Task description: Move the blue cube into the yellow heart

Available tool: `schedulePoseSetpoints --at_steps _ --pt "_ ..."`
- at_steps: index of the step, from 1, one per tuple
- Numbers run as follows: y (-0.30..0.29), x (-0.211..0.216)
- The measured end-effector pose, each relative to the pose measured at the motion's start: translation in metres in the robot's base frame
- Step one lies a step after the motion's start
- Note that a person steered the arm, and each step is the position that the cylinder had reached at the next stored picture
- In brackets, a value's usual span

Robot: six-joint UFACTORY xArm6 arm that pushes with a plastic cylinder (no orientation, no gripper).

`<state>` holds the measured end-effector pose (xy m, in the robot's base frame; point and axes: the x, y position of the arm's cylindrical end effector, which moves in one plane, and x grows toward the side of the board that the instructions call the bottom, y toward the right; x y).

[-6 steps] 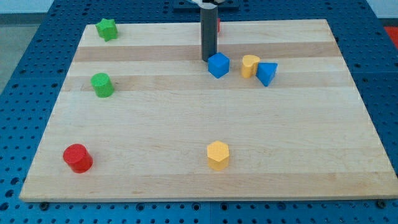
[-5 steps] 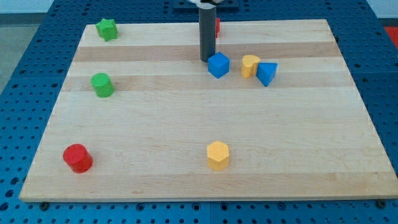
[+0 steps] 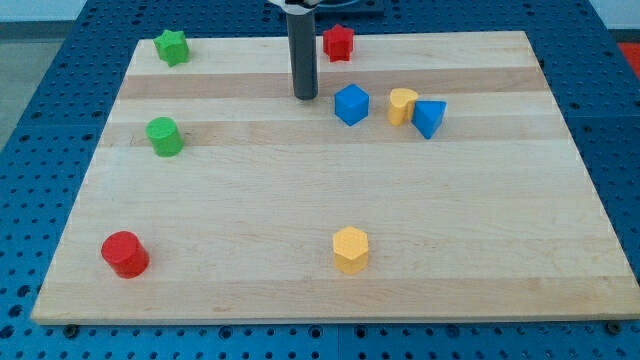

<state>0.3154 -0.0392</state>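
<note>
My tip (image 3: pixel 305 97) had drawn away toward the view's left, leaving a gap to the blue plastic cube (image 3: pixel 351 104), which stayed near the yellow plastic heart (image 3: pixel 402 105) on the wooden bench (image 3: pixel 250 190), apart; no gripper, nothing held. Probably repositioning for a rightward push.

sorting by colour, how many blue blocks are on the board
2. The blue cube sits right of my tip, with a gap between them. The blue triangular block touches the yellow heart's right side. None look hidden.
</note>
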Motion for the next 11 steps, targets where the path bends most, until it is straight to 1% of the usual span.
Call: schedulePoseSetpoints --at_steps 6,11 --pt "0.002 0.022" --pt "0.030 0.028"
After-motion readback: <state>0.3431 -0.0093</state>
